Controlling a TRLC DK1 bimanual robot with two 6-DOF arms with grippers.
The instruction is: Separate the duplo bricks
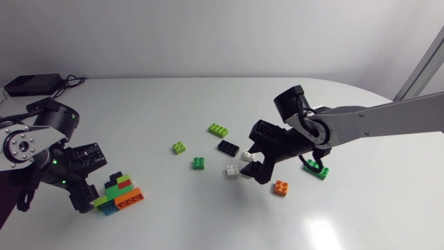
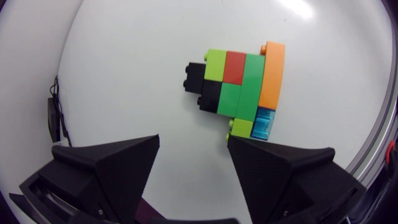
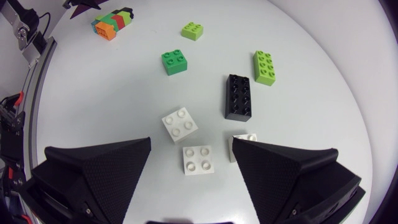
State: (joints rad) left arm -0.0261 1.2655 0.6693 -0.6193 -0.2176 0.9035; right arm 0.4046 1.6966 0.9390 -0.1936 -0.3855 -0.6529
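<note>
A cluster of joined duplo bricks (image 1: 118, 194), black, lime, red, green, orange and light blue, lies on the white table (image 1: 173, 222) at the front left. My left gripper (image 1: 89, 179) stands open just left of it. In the left wrist view the cluster (image 2: 239, 87) lies just ahead of the open gripper (image 2: 193, 163), its lime and blue end close to one fingertip (image 2: 239, 144). My right gripper (image 1: 255, 158) hangs open over loose white bricks (image 3: 180, 122) (image 3: 198, 158); a third white brick (image 3: 241, 143) is partly hidden by a finger (image 3: 292, 177).
Single bricks lie mid-table: a black long one (image 1: 228, 147), a lime long one (image 1: 218, 129), a small lime one (image 1: 180, 147), a green one (image 1: 198, 163), an orange one (image 1: 281, 187). Another green brick (image 1: 317, 170) sits under my right arm. A black box with cables (image 1: 31, 85) is at the back left.
</note>
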